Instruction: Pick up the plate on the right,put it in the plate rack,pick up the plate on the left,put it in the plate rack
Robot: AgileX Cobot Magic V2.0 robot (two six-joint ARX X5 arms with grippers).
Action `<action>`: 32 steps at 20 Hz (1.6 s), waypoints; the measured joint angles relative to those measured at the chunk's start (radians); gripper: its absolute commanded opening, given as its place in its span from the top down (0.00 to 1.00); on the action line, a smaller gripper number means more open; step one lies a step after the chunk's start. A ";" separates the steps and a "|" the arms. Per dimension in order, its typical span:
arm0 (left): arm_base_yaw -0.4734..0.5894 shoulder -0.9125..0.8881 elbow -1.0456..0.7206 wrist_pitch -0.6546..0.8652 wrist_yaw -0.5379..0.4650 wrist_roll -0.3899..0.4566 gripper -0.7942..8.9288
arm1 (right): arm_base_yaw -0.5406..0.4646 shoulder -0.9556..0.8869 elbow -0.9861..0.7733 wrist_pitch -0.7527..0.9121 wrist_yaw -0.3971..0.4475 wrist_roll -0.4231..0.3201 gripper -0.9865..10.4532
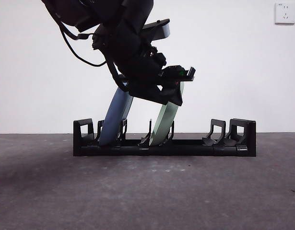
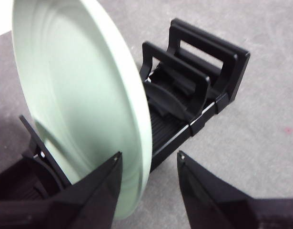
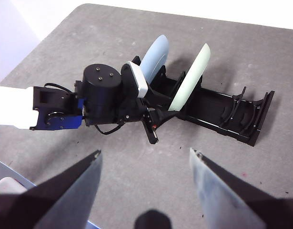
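Two plates lean in the plate rack (image 1: 164, 146) on the grey bench (image 1: 147, 191): the blue plate (image 1: 115, 117) left, the green plate (image 1: 165, 122) mid-rack. The left hand (image 2: 148, 164) hangs at the green plate's rim, jaws parted, gripping nothing. Best to lift it straight away, clear of rim and prongs. The right hand (image 3: 145, 157) waits high, open and empty. Behind, a white wall with a socket (image 1: 284, 13).

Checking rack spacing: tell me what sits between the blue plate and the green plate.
In the front view, only black prongs of the plate rack stand between the blue plate and the green plate.
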 measured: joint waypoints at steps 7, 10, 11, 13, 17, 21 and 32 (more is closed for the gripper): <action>-0.014 -0.189 0.000 -0.094 0.000 0.000 0.72 | 0.000 0.000 0.000 0.000 0.000 -0.005 0.64; -0.032 -0.344 0.000 -0.259 0.001 0.000 0.72 | 0.000 0.000 -0.005 0.000 0.000 -0.018 0.64; -0.038 -0.404 0.000 -0.322 0.001 0.000 0.72 | 0.000 -0.001 -0.014 0.000 -0.001 -0.026 0.64; -0.042 -0.527 0.000 -0.447 0.002 0.000 0.72 | 0.000 -0.004 -0.055 0.000 -0.001 -0.040 0.64; -0.042 -0.753 0.000 -0.664 0.001 0.000 0.73 | 0.000 -0.002 -0.187 0.000 -0.042 -0.071 0.64; -0.042 -0.916 0.000 -0.764 0.001 0.000 0.76 | 0.000 -0.002 -0.341 0.000 -0.069 -0.091 0.81; -0.042 -0.951 0.000 -0.863 0.001 0.000 0.92 | 0.000 -0.001 -0.406 0.000 -0.095 -0.134 0.91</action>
